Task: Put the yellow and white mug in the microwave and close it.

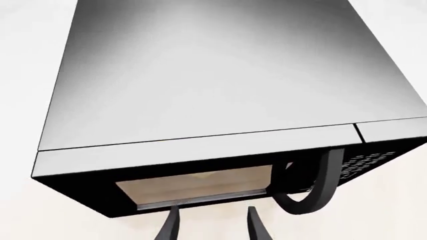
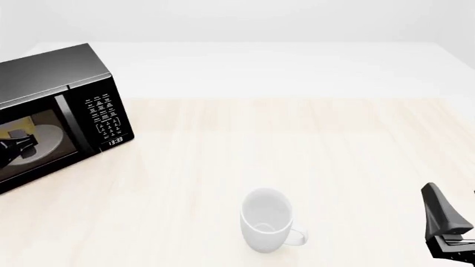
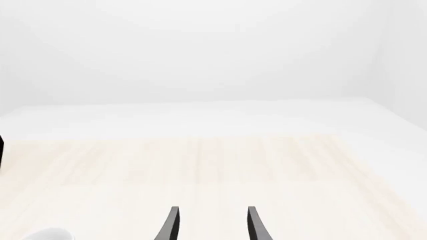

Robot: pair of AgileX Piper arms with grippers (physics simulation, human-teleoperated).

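The black microwave [image 2: 70, 83] stands at the table's far left, its door flush with the keypad panel [image 2: 104, 117]. Through the door window [image 2: 41, 139] I dimly see the white plate and a yellow shape on it, which I take to be the yellow and white mug [image 2: 20, 119]. My left gripper [image 2: 22, 146] hangs just in front of the door, open and holding nothing. In the left wrist view the left gripper [image 1: 213, 210] is below the window [image 1: 197, 182], beside the curved door handle [image 1: 313, 187]. Near the front right edge, my right gripper [image 2: 450, 194] is open and holds nothing.
A larger all-white mug [image 2: 266, 219] stands upright near the front middle of the table, handle toward the right. In the right wrist view it shows only as a sliver [image 3: 50, 234]. Light wooden tabletop [image 2: 297, 144] spreads between microwave and right arm.
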